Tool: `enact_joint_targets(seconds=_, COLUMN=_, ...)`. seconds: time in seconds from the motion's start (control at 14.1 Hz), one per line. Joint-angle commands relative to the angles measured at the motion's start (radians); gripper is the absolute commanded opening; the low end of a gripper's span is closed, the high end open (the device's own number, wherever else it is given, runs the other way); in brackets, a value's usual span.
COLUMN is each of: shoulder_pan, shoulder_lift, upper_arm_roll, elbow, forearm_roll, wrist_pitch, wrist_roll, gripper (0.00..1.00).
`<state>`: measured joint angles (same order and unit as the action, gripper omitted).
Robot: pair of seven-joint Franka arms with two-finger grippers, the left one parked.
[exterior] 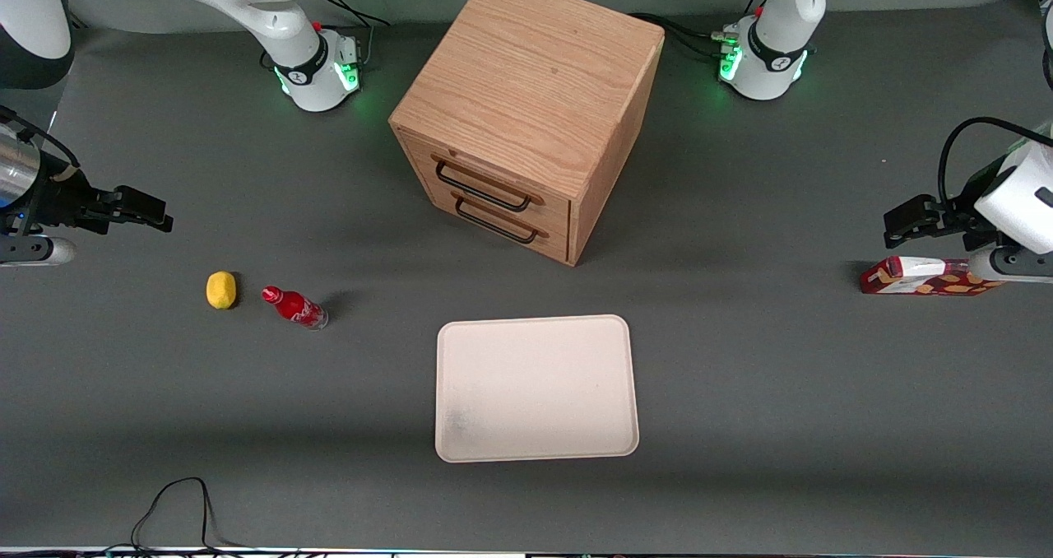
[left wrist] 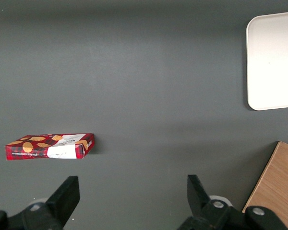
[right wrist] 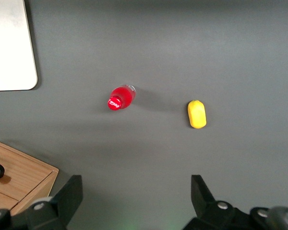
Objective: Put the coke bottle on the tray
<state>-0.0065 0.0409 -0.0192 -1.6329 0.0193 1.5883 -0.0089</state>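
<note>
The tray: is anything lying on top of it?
No, the tray holds nothing. The coke bottle lies on the table beside a lemon. The open gripper hangs above the table, farther from the camera than both.

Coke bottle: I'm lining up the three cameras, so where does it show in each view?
Front view: coke bottle lies on the table beside the lemon, toward the working arm's end; the gripper hangs open above the table.
Right wrist view: bottle between lemon and tray.
Left wrist view: not in it.
Shared landmark: the tray.
</note>
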Motion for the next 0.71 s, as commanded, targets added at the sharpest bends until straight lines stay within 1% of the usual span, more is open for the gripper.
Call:
enact_joint_targets(seconds=0.0, shoulder_pan=0.002, shoulder_lift=0.010, upper_arm_roll=-0.001, elbow=0.028, forearm_roll=-0.007, wrist_pitch=-0.022, wrist_roll=0.030, gripper=1.00)
enact_joint_targets(seconds=0.64, shoulder_pan=0.005, shoulder_lift=0.010, upper_arm_roll=0.007, elbow=0.051, forearm_roll=-0.005, wrist_pitch=-0.024, wrist_roll=0.018, gripper=1.00)
